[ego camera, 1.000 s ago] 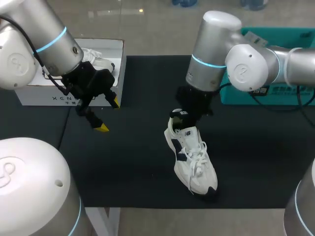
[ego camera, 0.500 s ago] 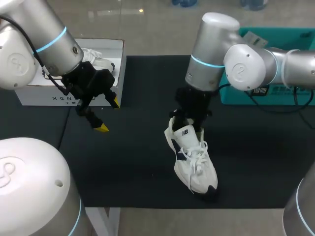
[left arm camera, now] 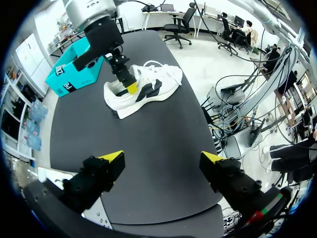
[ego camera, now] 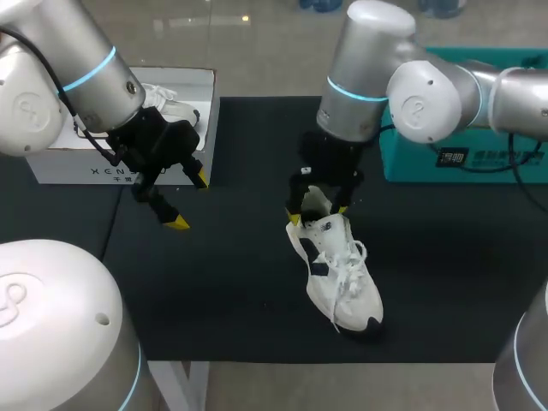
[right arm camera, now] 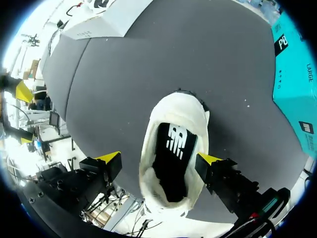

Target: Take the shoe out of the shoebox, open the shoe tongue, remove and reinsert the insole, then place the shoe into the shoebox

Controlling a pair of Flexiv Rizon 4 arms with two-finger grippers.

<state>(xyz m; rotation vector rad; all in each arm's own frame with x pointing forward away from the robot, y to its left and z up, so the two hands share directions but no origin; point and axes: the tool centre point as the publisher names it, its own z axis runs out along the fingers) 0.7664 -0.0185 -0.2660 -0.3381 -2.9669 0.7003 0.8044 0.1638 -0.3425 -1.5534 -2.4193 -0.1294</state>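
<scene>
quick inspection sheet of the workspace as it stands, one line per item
surface: black table mat, flat
job's things: white lace-up sneaker on the mat, dark insole inside; white cardboard shoebox at left rear holds a second white shoe
clutter: teal box at right rear
grippers: left gripper open beside the shoebox; right gripper open over the sneaker's heel opening
cables: black cable by the teal box
surroundings: office with desks, chairs and people

Teal box [ego camera: 533, 67] noted at the far right, set on a black mat [ego camera: 231, 282] by which the tabletop is covered.
</scene>
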